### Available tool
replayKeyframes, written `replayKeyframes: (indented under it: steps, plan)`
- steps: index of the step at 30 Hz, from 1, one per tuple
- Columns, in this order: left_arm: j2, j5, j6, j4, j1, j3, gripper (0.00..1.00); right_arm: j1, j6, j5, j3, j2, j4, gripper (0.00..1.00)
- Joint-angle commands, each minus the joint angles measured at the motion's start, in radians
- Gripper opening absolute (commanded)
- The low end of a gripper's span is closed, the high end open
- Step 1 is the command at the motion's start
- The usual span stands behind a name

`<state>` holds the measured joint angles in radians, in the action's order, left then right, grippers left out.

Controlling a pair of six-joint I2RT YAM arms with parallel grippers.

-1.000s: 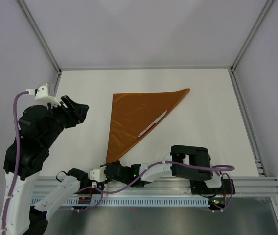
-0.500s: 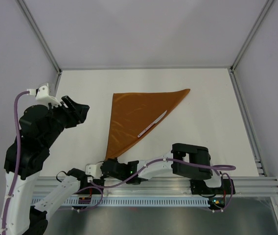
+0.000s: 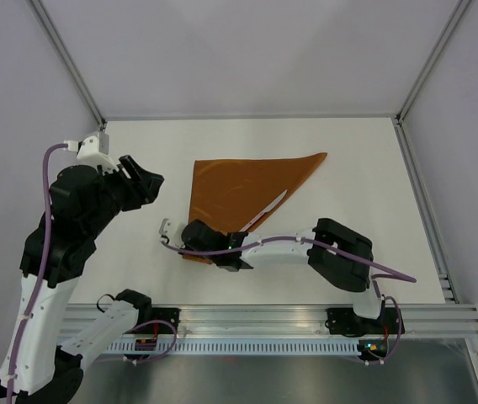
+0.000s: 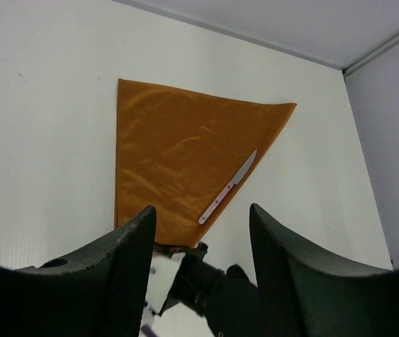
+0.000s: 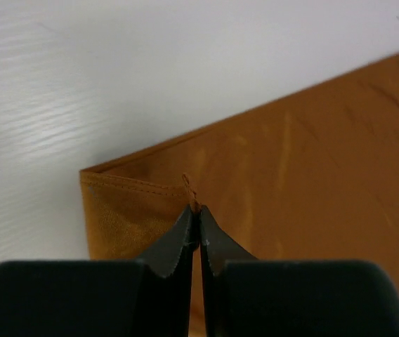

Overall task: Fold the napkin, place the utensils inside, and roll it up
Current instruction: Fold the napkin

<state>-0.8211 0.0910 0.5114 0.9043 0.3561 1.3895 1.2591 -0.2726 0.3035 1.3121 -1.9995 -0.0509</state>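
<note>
Just changed: a second ago the right gripper [image 3: 195,236] lay low at the near edge of the table, just short of the cloth's near tip. It has now swung farther in and sits right on that tip.
Cloth: the rust-brown cloth napkin [image 3: 239,183] lies folded in a triangle, with its long edge running from near-left to far-right. The sharp near point has gone, and that end now looks blunt, drawn up and turned over.
Right pincer: pressed together. In the wrist view the fingertips [image 5: 185,228] meet on a little peak of cloth at the hemmed corner, so it is pinching the napkin's near corner.
Cutlery: the slim silver metal knife [image 3: 264,211] lies on the cloth beside the long right edge, pointing far-right. It hasn't moved.
Meaning: I judge the folding and loading done and the roll just starting from the near corner.
Left pincer: the left gripper [image 4: 201,209] has shifted a bit farther in and hangs spread wide above the table, left of the cloth, holding nothing.
Edges: the napkin's left edge runs straight and clear of the left arm. The knife's handle end sits near the right arm's wrist, so a careless sweep could knock it.
Open room: the white tabletop [image 3: 365,185] lies bare beyond and right of the cloth, so the roll has room to travel far-right.
</note>
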Motion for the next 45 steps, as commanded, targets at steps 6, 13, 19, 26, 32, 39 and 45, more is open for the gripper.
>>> replayKeyframes:
  steps: [6,13,19,26,32,39,45]
  plan:
    - [-0.076,-0.086,-0.021,-0.116,0.001,-0.018,0.60,-0.204,0.095,-0.020,-0.026,0.139,0.146,0.08]
    - [-0.122,-0.149,-0.001,-0.214,0.001,-0.083,0.60,-0.393,0.098,-0.032,-0.100,0.209,0.174,0.07]
    - [-0.164,-0.192,0.015,-0.291,0.003,-0.133,0.60,-0.506,0.101,-0.053,-0.132,0.234,0.183,0.06]
    - [-0.213,-0.234,0.027,-0.355,0.007,-0.190,0.60,-0.573,0.101,-0.060,-0.175,0.238,0.172,0.06]
    - [-0.265,-0.237,0.035,-0.407,0.043,-0.224,0.60,-0.606,0.104,-0.060,-0.198,0.235,0.166,0.06]
    - [-0.331,-0.226,0.049,-0.462,0.090,-0.260,0.60,-0.639,0.105,-0.061,-0.212,0.226,0.158,0.06]
    - [-0.377,-0.218,0.056,-0.495,0.130,-0.280,0.60,-0.665,0.110,-0.073,-0.214,0.208,0.158,0.06]
